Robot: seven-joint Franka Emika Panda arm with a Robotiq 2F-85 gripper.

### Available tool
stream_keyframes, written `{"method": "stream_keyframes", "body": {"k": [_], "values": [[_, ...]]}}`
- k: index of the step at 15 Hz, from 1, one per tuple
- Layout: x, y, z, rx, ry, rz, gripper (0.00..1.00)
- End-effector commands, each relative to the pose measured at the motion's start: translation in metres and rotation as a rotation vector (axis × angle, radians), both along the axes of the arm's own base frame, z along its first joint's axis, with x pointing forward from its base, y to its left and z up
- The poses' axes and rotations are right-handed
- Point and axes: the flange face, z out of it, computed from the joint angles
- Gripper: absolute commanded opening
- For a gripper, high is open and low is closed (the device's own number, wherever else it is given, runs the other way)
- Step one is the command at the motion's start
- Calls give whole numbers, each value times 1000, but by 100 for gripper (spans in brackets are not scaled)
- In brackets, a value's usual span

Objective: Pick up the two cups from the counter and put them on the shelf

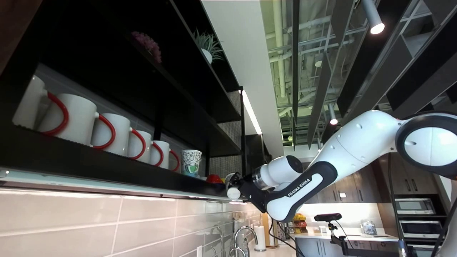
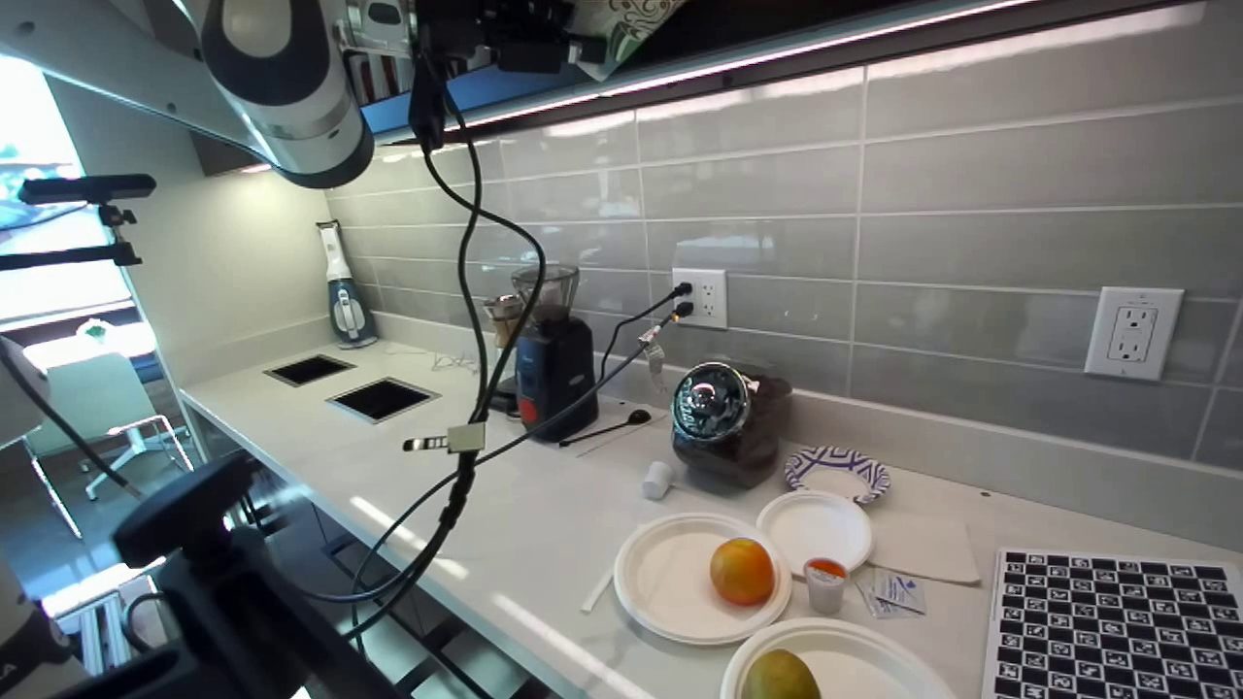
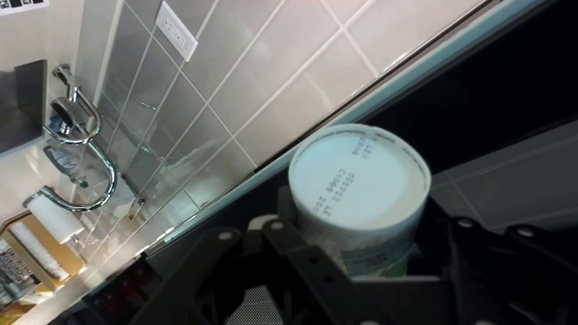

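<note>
Gripper [image 3: 359, 214], 1 cup [image 3: 360, 185] clasped between jaws

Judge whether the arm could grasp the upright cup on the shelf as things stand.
Probably not: the gripper is closed on another cup, which likely needs setting down first. The upright cup itself seems approachable from the open front of the shelf.

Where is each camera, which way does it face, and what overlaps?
Wrist view: on the wrist, looking past the gripper at the base of the held cup, faucet beyond.
In an exterior view: below the shelf, looking up along it; arm and gripper show.
In an exterior view: above the counter, looking down along it; arm and gripper near the top.
Both exterior views share arm, gripper, held cup and shelf.
</note>
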Motion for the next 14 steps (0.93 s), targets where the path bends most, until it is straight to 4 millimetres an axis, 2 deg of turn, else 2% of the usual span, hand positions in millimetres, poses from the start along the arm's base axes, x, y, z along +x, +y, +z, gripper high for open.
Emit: {"method": "stream_keyframes", "body": {"k": [1,6,11,14], "values": [[-5,5,3,-67,-20,3,37],[-14,20,10,-311,-101,70,37],[-19,22,15,-526,-185,83,37],[-15,20,13,-623,-193,67,37]]}}
